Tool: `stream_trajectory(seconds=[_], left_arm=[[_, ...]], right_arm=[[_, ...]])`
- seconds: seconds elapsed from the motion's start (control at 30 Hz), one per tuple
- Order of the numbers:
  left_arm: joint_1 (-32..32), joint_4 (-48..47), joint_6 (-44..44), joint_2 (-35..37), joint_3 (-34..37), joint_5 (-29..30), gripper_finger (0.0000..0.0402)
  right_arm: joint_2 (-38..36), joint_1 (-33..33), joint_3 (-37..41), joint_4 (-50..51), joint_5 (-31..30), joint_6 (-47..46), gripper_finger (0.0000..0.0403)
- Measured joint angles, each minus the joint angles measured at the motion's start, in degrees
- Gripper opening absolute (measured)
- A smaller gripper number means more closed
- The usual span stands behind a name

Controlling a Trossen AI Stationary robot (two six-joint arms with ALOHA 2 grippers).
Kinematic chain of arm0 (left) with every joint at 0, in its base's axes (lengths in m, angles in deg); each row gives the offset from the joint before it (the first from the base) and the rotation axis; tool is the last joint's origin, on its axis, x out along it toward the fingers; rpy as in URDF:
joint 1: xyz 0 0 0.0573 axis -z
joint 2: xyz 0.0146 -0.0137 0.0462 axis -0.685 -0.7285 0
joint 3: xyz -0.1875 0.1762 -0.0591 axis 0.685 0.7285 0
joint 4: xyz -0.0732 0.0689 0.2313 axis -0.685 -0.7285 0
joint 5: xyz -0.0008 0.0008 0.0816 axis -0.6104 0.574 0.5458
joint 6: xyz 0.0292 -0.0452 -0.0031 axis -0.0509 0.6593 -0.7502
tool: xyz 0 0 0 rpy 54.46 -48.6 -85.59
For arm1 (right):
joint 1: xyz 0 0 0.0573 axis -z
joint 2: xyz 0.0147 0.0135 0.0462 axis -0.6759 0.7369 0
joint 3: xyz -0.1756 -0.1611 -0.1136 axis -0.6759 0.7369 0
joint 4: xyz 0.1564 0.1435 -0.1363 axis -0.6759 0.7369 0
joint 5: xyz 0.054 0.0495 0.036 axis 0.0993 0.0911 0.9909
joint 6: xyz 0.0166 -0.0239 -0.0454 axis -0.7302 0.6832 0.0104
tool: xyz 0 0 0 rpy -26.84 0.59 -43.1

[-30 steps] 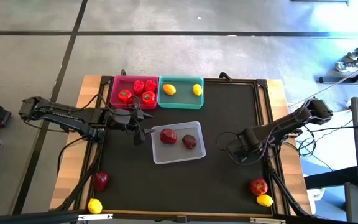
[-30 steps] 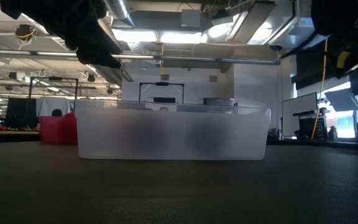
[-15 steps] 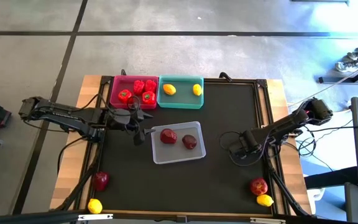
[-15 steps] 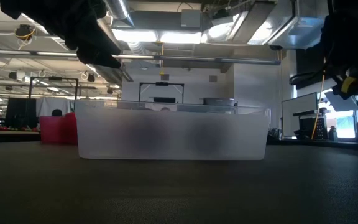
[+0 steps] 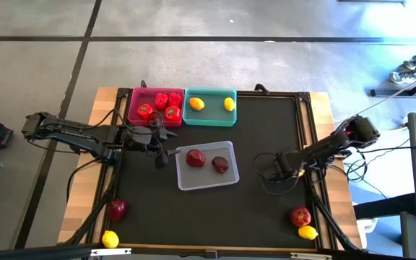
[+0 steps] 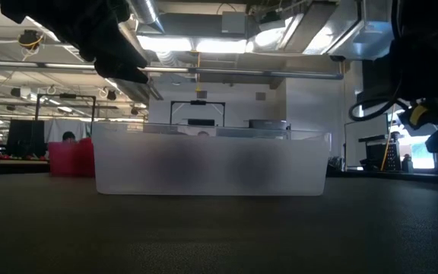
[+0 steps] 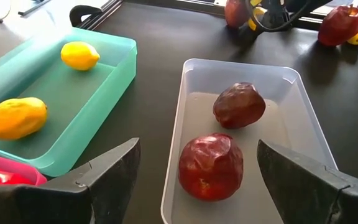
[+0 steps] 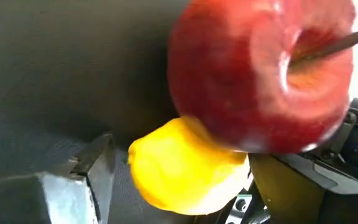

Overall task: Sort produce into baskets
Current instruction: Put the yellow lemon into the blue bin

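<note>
Black matting bears a firm, glossy, roll-prone apple (image 5: 300, 215) beside a lemon (image 5: 308, 232); the open, empty right gripper (image 5: 266, 174) should pinch the apple's middle.

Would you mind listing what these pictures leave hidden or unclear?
- Low view: the grey tray has frosted walls, so the apples inside show only as dark blurs; the pink tray is partly behind it, and the teal tray is hidden.
- Right wrist view: the apple covers part of the lemon, so contact is unclear.
- Left wrist view: the pink tray is cut off at the edge.
- High view: the right tool is too small to read.
</note>
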Motion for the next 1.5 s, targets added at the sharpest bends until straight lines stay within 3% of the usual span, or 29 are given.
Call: stream_trajectory(seconds=[0.37, 0.5, 0.7, 1.0, 1.17, 1.5], left_arm=[[0.0, 0.03, 0.02, 0.0, 0.0, 0.0, 0.0318], [0.0, 0.03, 0.99, 0.0, 0.0, -0.02, 0.0318], [0.0, 0.03, 1.42, 0.0, 0.0, -0.02, 0.0318], [0.01, 0.08, 1.11, 0.0, 0.0, -0.02, 0.0318], [0.0, 0.09, 1.15, 0.0, 0.0, -0.02, 0.0318], [0.02, 0.07, 2.53, 0.0, 0.0, -0.04, 0.0318]], right_arm=[[0.33, 0.0, 0.05, 0.33, 2.39, 4.24, 0.0161], [0.32, 0.0, 0.09, 0.48, 3.45, 5.22, 0.0131], [0.39, -0.1, -2.13, 1.53, 5.54, 7.24, 0.0124], [0.37, -1.36, -10.5, -3.11, 0.78, 13.05, 0.0123], [0.35, -1.39, -15.09, -8.33, -6.47, 18.65, 0.0123], [0.32, 4.7, -18.53, -14.54, -12.26, 31.01, 0.0123]])
